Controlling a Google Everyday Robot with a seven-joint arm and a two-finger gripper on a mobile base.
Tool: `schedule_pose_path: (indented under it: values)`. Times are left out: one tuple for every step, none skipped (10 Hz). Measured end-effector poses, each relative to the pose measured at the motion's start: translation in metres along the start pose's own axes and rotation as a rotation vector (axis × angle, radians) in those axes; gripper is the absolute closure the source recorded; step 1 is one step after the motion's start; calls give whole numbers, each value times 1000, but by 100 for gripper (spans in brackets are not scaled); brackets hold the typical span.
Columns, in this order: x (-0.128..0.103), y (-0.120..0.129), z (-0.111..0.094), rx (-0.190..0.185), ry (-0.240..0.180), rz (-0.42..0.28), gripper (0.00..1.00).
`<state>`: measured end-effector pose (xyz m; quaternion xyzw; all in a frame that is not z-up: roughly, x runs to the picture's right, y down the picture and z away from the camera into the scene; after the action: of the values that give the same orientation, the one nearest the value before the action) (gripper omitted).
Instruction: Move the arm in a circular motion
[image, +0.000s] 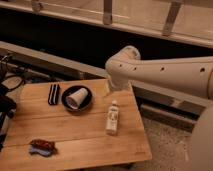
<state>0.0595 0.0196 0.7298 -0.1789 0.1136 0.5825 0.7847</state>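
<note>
- hand (112, 88) hangs just beyond the bottle (113, 118), at the far edge of the counter (75, 140); spread or pressed together, cannot tell.
- arm (165, 74) stretches above and right of the bottle.

Free room on the surface's (85, 135) front right.
The arm (160, 72) and hand (108, 88) crowd the far edge; bottle (113, 118) and plate (65, 103) block the middle.
</note>
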Motion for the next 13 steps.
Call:
schedule_pose_path:
  values:
    - [-4,2,3,3,3,-32,20]
    - [-9,9,5,5,6,-53,20]
    - [-13,15,5,5,6,-62,20]
    - [-15,21,6,7,9,-72,20]
    - [-14,19,6,12,15,-77,20]
    - [-10,15,7,18,22,-98,20]
    - [-9,12,7,21,24,-114,20]
    - [-13,14,10,24,27,-147,20]
    - [-18,18,12,26,31,-165,20]
    - [-24,26,14,28,33,-181,20]
    - [-27,29,16,32,41,-193,20]
    - [-26,28,17,38,49,-208,20]
    - [-21,22,18,47,61,-237,20]
